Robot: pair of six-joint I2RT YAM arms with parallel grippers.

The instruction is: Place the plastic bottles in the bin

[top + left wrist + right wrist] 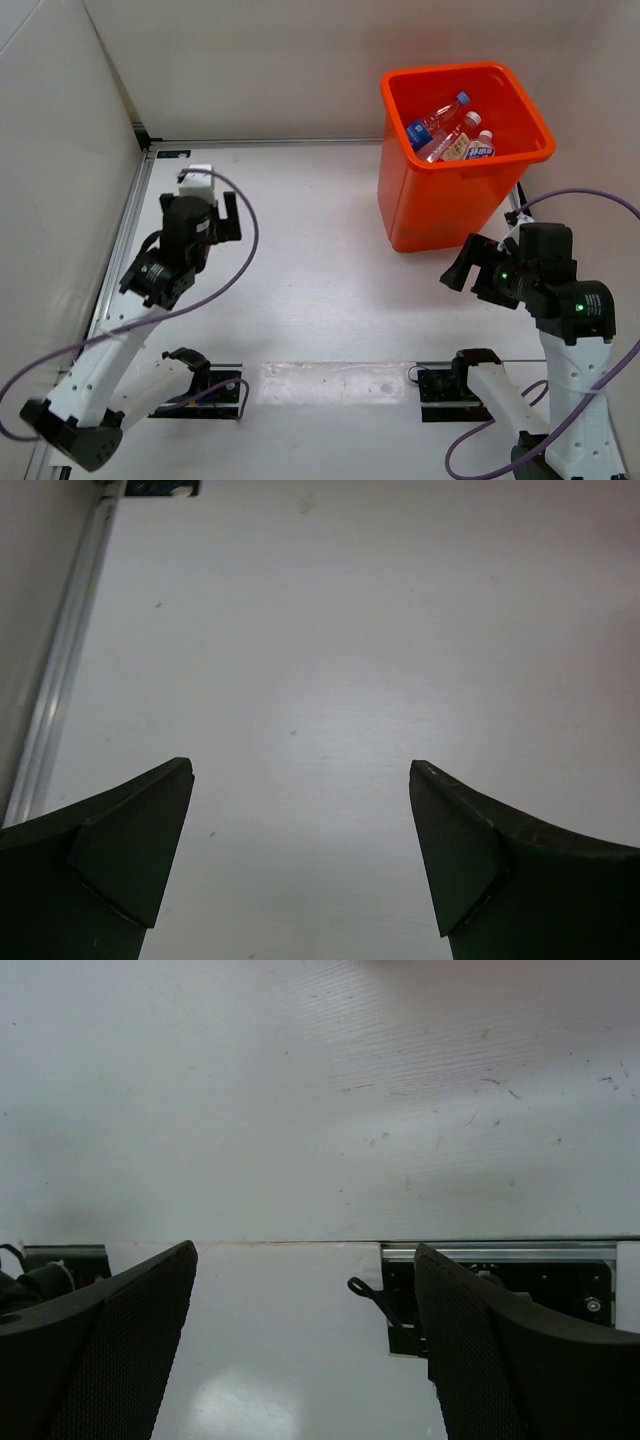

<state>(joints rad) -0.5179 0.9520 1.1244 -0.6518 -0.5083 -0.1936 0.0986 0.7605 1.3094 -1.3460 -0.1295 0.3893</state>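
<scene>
The orange bin (440,200) stands at the far right of the table. Several plastic bottles (452,135) lie inside it, with blue or white caps and blue or cream labels. No bottle shows on the table. My left gripper (200,207) is open and empty over the far left of the table; the left wrist view shows its two dark fingers wide apart (300,770) over bare white surface. My right gripper (463,267) is open and empty just in front of the bin, pointing left; the right wrist view shows its fingers apart (305,1250) over the table's near edge.
White walls close the left and back sides. An aluminium rail (125,240) runs along the left edge. The black arm mounts (215,390) (450,385) sit at the near edge, with purple cables (250,250) looping from each arm.
</scene>
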